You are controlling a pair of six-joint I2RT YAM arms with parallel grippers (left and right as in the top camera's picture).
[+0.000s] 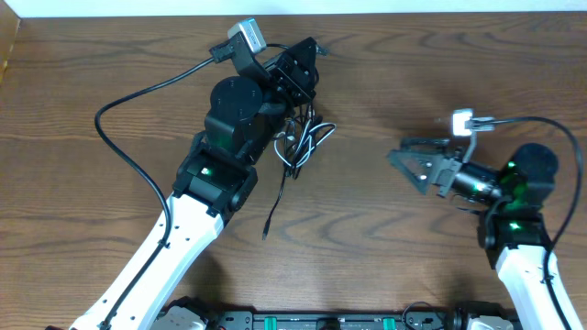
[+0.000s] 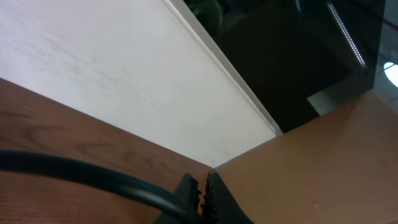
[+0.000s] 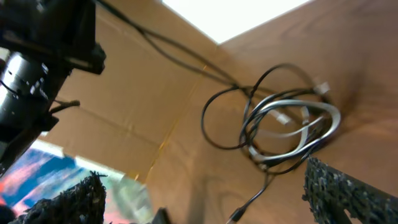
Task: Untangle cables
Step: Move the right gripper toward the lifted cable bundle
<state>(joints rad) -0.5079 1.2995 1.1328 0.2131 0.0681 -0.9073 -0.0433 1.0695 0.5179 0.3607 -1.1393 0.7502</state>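
Observation:
The cables hang in a small tangle (image 1: 303,142) above the wooden table, just right of my left arm's wrist. The white cable (image 3: 298,115) is looped inside the black cable (image 3: 214,124). The black cable's tail (image 1: 275,197) runs toward the front and ends in a small plug (image 3: 236,214). My left gripper (image 1: 312,48) points at the table's far edge, past the tangle, with its jaws shut on the black cable. My right gripper (image 1: 404,160) stands open to the right of the tangle, facing it from a distance, with nothing between its fingers (image 3: 348,193).
The left arm's thick black wire (image 1: 119,119) loops over the table's left side, and the held black cable crosses the left wrist view (image 2: 93,174). The right arm's wire (image 1: 550,128) arcs at the right. A white wall (image 2: 124,74) borders the table's far edge.

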